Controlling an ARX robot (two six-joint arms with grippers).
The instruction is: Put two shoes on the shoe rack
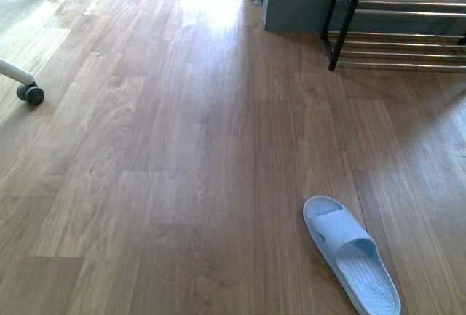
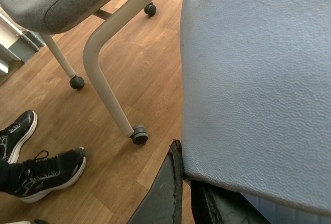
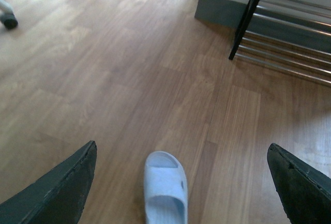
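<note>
A pale blue slide fills most of the left wrist view, its pebbled strap facing the camera. My left gripper is shut on its edge, one dark finger on each side. A second pale blue slide lies flat on the wooden floor at the near right. My right gripper hangs open above this slide, which lies between the wide-apart fingers and touches neither. The shoe rack, black-framed with chrome rods, stands at the far right, also in the right wrist view. Neither arm shows in the front view.
A chair with a grey seat, white legs and casters stands near my left arm. One caster shows at the front view's left edge. A person's feet in black sneakers rest nearby. A grey-based wall adjoins the rack.
</note>
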